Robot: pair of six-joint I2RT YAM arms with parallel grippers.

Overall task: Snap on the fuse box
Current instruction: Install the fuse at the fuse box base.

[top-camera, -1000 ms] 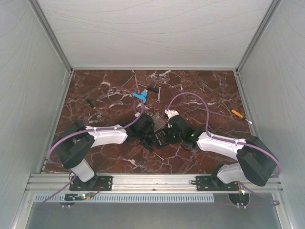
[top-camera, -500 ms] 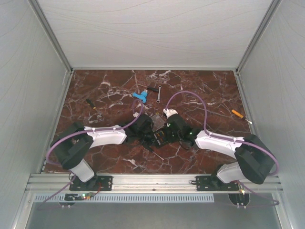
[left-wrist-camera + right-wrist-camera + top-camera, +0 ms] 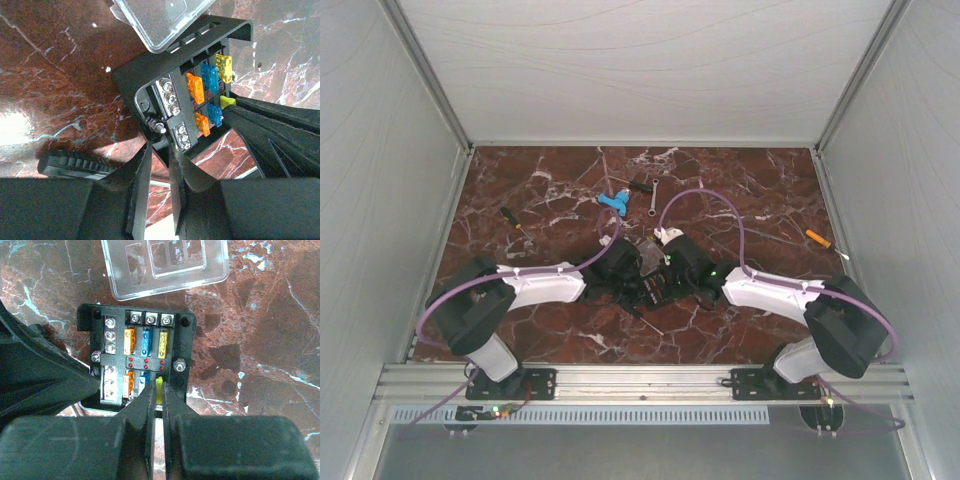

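Note:
The black fuse box [image 3: 186, 341] lies open on the marble, with orange, blue and yellow fuses in its slots. It also shows between the arms [image 3: 651, 284] and in the left wrist view [image 3: 150, 75]. Its clear lid [image 3: 165, 265] lies apart, just beyond it [image 3: 160, 20]. My left gripper [image 3: 159, 150] is shut on the box's near edge by a bolt. My right gripper [image 3: 158, 392] is shut on a small yellow fuse [image 3: 158, 383], whose tip is at the box's near-right slot [image 3: 227, 101].
A blue plastic piece [image 3: 613, 202] and a small wrench [image 3: 653, 197] lie farther back. A screwdriver [image 3: 512, 220] is at the left and an orange-handled tool [image 3: 818, 238] at the right. A black ribbed handle [image 3: 75, 165] lies beside my left fingers.
The right arm has shifted slightly left, at the fuse box, with the fuse in its jaws. The left arm and the box have stayed put.

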